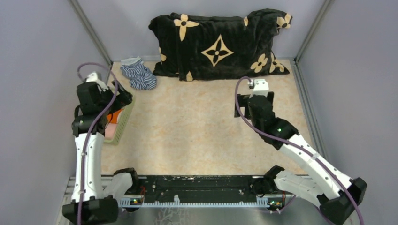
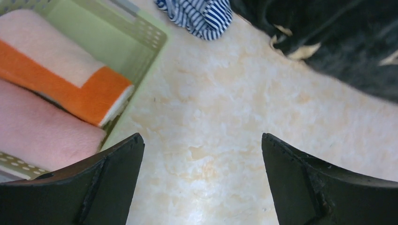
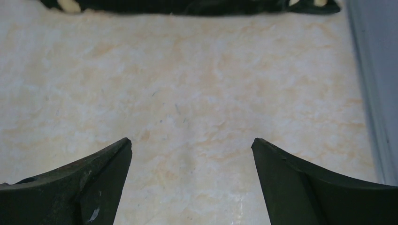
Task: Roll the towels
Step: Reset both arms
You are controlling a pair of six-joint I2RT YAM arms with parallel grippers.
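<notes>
Left jaws wide apart, empty, above tabletop (image 2: pixel 225 117) just beside green basket (image 2: pixel 152 35). Right jaws apart too, empty; right arm (image 1: pixel 300 150) stretched forward, wrist bent down. Pink towel (image 2: pixel 42 136), orange towel (image 2: pixel 61 89) side by side in basket.

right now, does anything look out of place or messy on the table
The blue-and-white striped cloth lies crumpled on the table beside the black blanket, while the pink towel and the orange towel sit neatly folded in the green basket. Nothing looks spilled or damaged.
</notes>
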